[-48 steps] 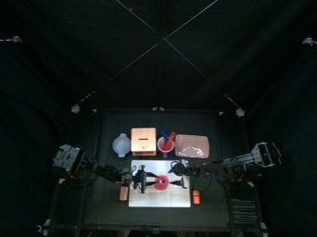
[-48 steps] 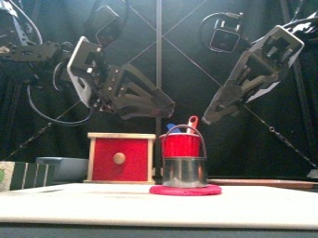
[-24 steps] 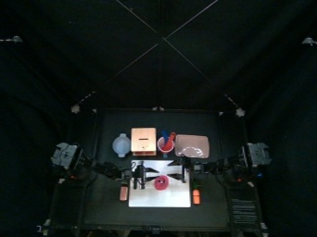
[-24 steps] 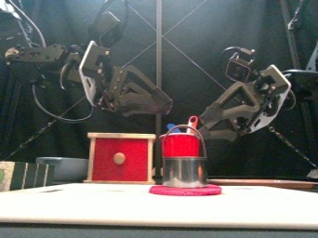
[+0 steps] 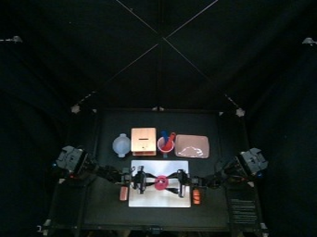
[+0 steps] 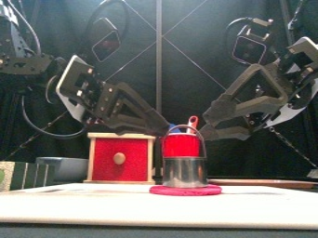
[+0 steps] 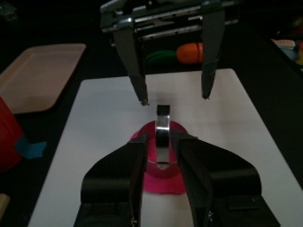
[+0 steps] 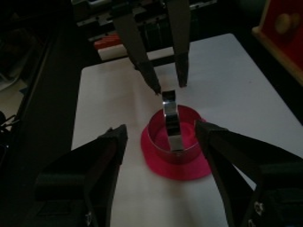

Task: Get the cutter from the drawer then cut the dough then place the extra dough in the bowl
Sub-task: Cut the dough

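Above a white cutting board (image 5: 161, 198), both arms slope inward (mirrored); left gripper (image 8: 169, 86) jaws narrowly parted, right gripper (image 7: 175, 99) jaws wide, both empty over the round metal cutter (image 6: 184, 172).

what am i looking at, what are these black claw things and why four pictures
It is a robot with two black arms at a small table, each ending in a two-jawed gripper. One picture looks down from high above, one looks level from the table's front edge, and two come from cameras on the wrists. The left gripper and right gripper face each other, both open, holding nothing. Between them a round metal cutter stands on pink dough on a white board. Behind are a wooden box, a red cup, a bowl and a pink tray.
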Tool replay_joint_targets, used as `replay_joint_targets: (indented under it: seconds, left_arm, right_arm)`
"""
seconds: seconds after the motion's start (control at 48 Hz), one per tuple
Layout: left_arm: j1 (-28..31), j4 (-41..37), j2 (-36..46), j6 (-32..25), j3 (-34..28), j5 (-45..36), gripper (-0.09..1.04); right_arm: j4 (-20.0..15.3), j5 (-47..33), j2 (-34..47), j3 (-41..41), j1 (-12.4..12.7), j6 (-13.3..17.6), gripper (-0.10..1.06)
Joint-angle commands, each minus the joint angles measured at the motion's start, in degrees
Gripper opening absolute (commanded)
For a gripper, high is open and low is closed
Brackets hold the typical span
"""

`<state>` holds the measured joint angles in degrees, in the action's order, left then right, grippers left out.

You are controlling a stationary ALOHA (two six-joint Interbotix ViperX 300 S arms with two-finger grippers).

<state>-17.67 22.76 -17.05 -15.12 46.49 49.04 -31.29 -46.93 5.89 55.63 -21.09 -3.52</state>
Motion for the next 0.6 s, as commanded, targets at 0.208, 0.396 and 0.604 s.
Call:
replay_joint_targets:
  seconds: [0.208,0.396,0.604]
  left_arm:
    - [0.44,-0.62,0.70,-0.18,-0.44,0.44,0.69]
    - [0.53,-0.62,0.79,-0.18,-0.18,0.00,0.68]
    - [0.62,-0.53,0.70,-0.26,-0.26,0.00,0.68]
  right_arm:
    - [0.44,0.44,-0.35,-0.97,2.20,0.09,0.93]
    - [1.32,2.37,0.62,-2.11,2.90,0.26,0.90]
    - [1.67,3.43,0.62,-2.72,2.90,0.00,0.65]
